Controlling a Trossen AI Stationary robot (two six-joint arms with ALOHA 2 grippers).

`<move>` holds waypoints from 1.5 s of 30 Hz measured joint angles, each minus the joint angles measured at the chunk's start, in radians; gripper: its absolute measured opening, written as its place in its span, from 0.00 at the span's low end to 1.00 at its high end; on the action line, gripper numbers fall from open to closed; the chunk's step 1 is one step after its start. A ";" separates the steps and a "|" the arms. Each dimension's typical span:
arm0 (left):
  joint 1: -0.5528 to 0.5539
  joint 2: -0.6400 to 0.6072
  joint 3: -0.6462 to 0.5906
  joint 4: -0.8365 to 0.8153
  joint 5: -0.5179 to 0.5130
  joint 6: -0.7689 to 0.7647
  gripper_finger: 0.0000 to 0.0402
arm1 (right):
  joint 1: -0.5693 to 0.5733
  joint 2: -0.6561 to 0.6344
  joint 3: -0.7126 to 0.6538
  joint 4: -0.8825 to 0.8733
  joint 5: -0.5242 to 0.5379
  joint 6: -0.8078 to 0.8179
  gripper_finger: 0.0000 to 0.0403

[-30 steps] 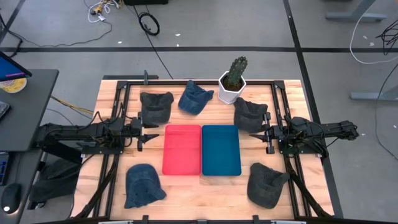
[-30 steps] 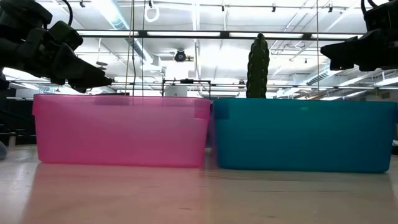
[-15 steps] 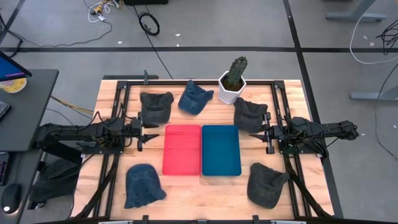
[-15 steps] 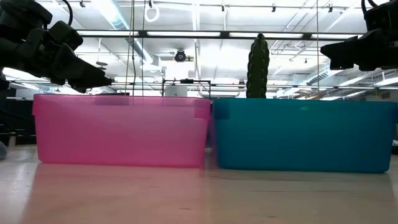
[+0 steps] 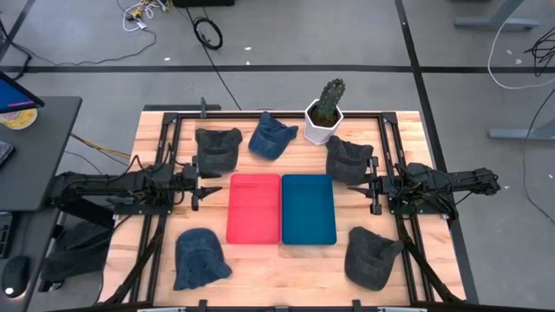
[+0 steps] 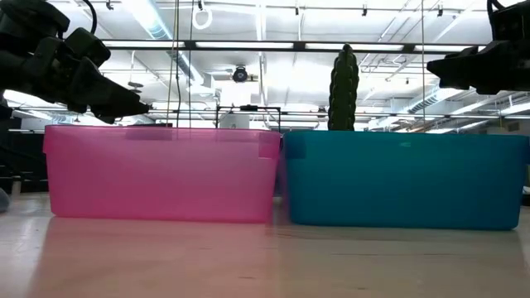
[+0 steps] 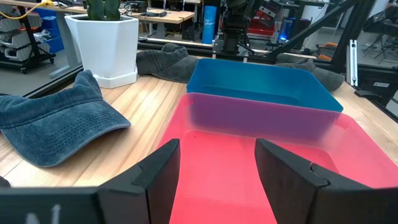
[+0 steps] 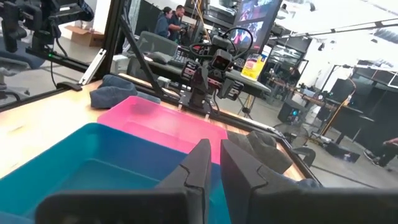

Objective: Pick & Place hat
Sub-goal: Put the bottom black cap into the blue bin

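Observation:
Five hats lie flat on the wooden table around two bins. In the high view there is a dark grey hat (image 5: 217, 147), a blue hat (image 5: 271, 136) and a dark grey hat (image 5: 349, 159) on the far side. A blue hat (image 5: 199, 257) and a dark grey hat (image 5: 373, 256) lie on the near side. My left gripper (image 5: 205, 185) (image 7: 217, 146) hovers open at the red bin's (image 5: 253, 208) left edge. My right gripper (image 5: 371, 187) (image 8: 216, 146) hovers shut just right of the blue bin (image 5: 308, 208). Both are above bin height in the low view.
A cactus in a white pot (image 5: 325, 113) stands at the far edge behind the bins, between the blue hat and the right dark grey hat. Black rails (image 5: 169, 147) run along the table's left and right sides. Bare wood shows between the near hats.

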 joint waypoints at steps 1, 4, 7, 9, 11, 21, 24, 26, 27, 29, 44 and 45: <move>0.000 0.000 0.000 0.000 0.000 0.000 0.53 | 0.000 0.000 0.000 0.000 0.000 -0.006 0.10; 0.000 0.000 0.000 0.000 0.000 0.000 0.53 | 0.000 0.000 0.000 0.000 0.000 -0.053 0.10; 0.000 0.000 0.000 0.000 0.000 0.000 0.53 | 0.000 0.000 0.000 0.001 0.000 -0.105 0.10; 0.000 0.000 0.000 0.000 0.000 0.000 0.53 | 0.001 0.000 0.000 0.020 0.000 -0.121 0.10; 0.000 0.000 0.000 0.000 0.000 0.000 0.53 | 0.001 0.000 0.000 0.083 0.000 -0.117 0.10; 0.000 0.000 0.000 0.000 0.000 0.000 0.53 | 0.000 0.000 0.000 0.564 0.000 -0.028 0.10; 0.000 0.000 0.000 0.000 0.000 0.000 0.53 | 0.000 0.000 0.000 0.640 0.000 0.010 0.10; 0.000 0.000 0.000 0.000 0.000 0.000 0.53 | 0.000 0.000 0.000 0.698 -0.007 0.032 0.10; 0.000 0.000 0.000 0.000 0.000 0.000 0.53 | 0.000 0.000 0.000 0.741 -0.017 0.056 0.10; 0.000 0.000 0.000 0.000 0.000 0.000 0.53 | 0.000 0.000 0.000 0.839 -0.034 0.095 0.10; 0.000 0.000 0.000 0.000 0.000 0.000 0.53 | 0.000 0.042 0.458 0.207 0.040 0.308 0.10; 0.000 0.000 0.000 0.000 0.000 0.000 0.53 | 0.000 0.070 0.536 0.092 0.045 0.342 0.10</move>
